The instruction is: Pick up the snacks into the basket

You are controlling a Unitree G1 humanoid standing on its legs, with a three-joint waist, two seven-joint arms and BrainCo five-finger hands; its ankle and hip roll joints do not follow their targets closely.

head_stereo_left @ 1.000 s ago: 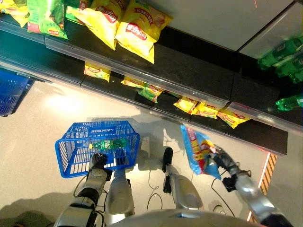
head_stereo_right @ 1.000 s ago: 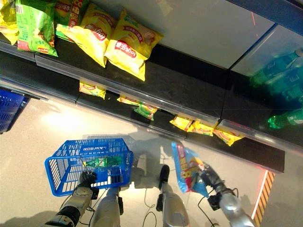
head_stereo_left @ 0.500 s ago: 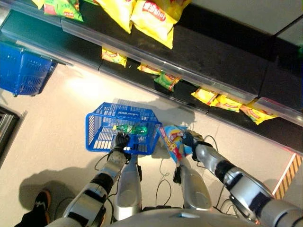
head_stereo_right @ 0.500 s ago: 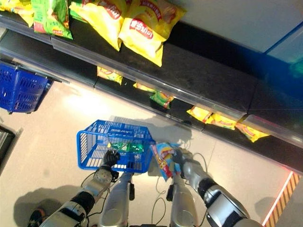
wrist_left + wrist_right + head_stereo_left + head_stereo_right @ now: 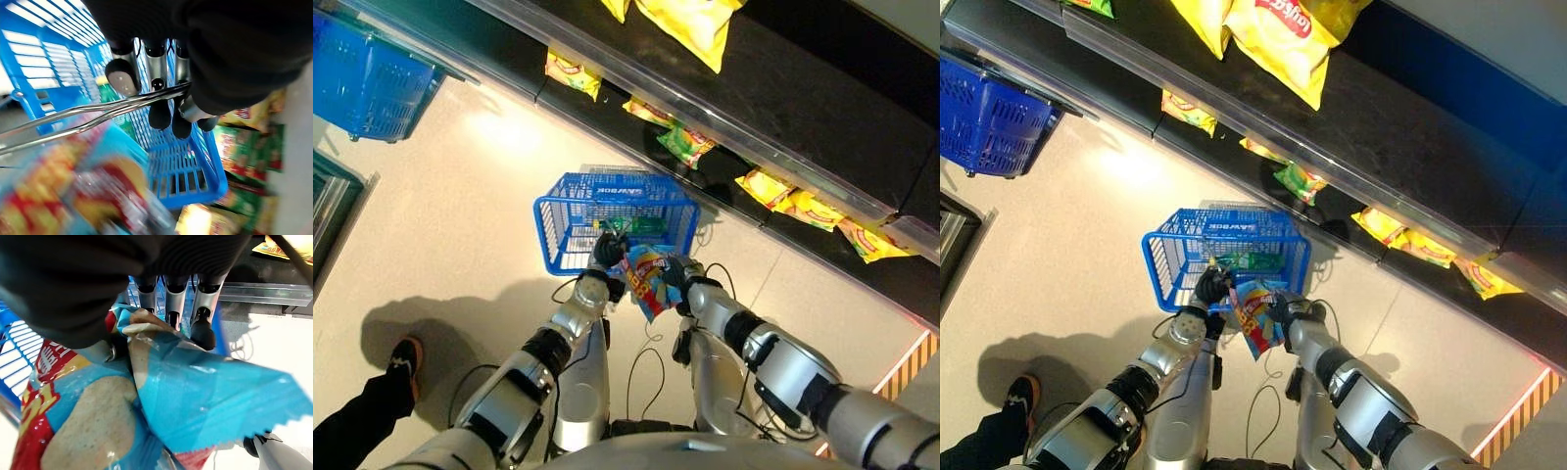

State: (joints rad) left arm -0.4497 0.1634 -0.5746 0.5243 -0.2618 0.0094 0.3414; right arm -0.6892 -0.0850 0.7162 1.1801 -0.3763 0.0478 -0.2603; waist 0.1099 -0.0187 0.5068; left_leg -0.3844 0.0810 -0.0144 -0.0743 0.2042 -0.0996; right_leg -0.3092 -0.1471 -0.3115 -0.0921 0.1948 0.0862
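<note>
Basket: we see the blue basket hanging from our left hand above the pale floor in front of the shelving, its wire handles raised toward us.
Left hand: our left hand sits at the basket's near rim; in its wrist view the fingers are curled round the two wire handles, so we are gripping them.
Right hand: our right hand is just right of the left hand, at the basket's near right corner, with fingers and thumb clenched on the top of the snack bag.
Snack bag: the blue snack bag with red and yellow print hangs from our right hand between the two hands, its upper part against the basket's near rim and its lower part hanging outside the basket on the near side.
Inside the basket: a green bottle lies on the bottom toward the far right.
Shelves: dark shelves run across the far side, with large yellow bags on the upper level and small yellow and green packets along the lower one.
Far left: a second blue basket stands well apart from ours.
Near left: a person's dark trouser leg and shoe show on the floor.
</note>
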